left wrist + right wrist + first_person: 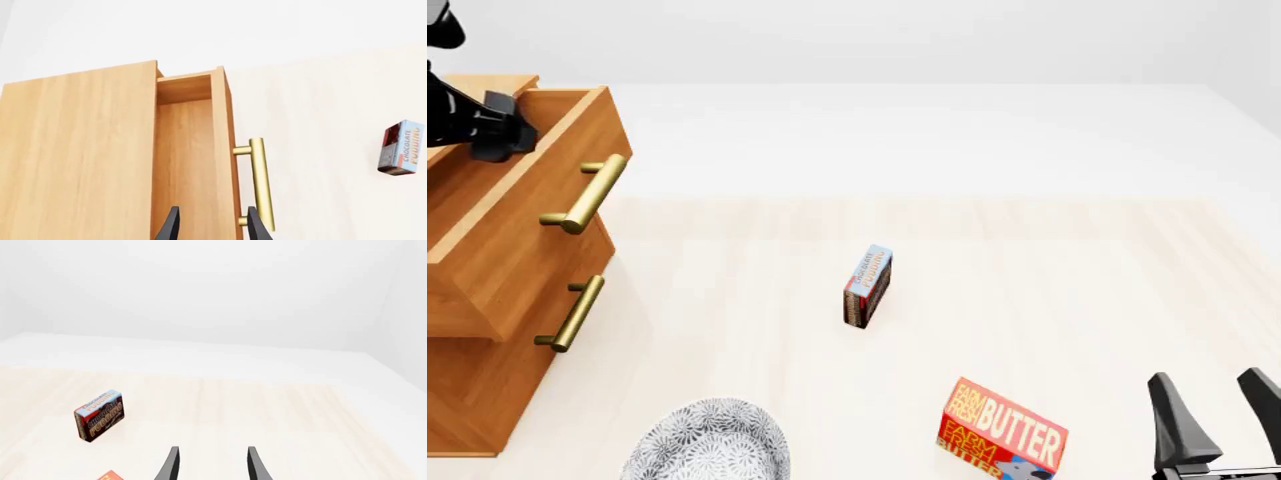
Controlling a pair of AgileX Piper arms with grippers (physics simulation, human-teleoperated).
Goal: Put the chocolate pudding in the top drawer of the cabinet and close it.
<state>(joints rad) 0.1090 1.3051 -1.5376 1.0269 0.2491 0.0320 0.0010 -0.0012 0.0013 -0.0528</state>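
The cabinet point(481, 330) stands at the left edge of the bench point(1068, 280), its top drawer point(521, 220) pulled out and open, the brass bar handle point(587, 195) facing the bench's middle. The lower drawer point(494, 370) sits pushed in beneath it. The left gripper point(210, 227) hangs over the open drawer, jaws apart and holding nothing; in the left wrist view the drawer's front panel runs between its fingertips and the drawer's inside looks bare.

The chocolate pudding point(868, 287) stands on its edge near the middle of the bench, well apart from the cabinet. A butter box point(1004, 435) lies near the bench's near edge, and a patterned grey bowl point(710, 445) sits at that edge, near the cabinet.

The right gripper point(1214, 415) hovers at the near right corner, jaws apart and empty, well apart from the pudding.
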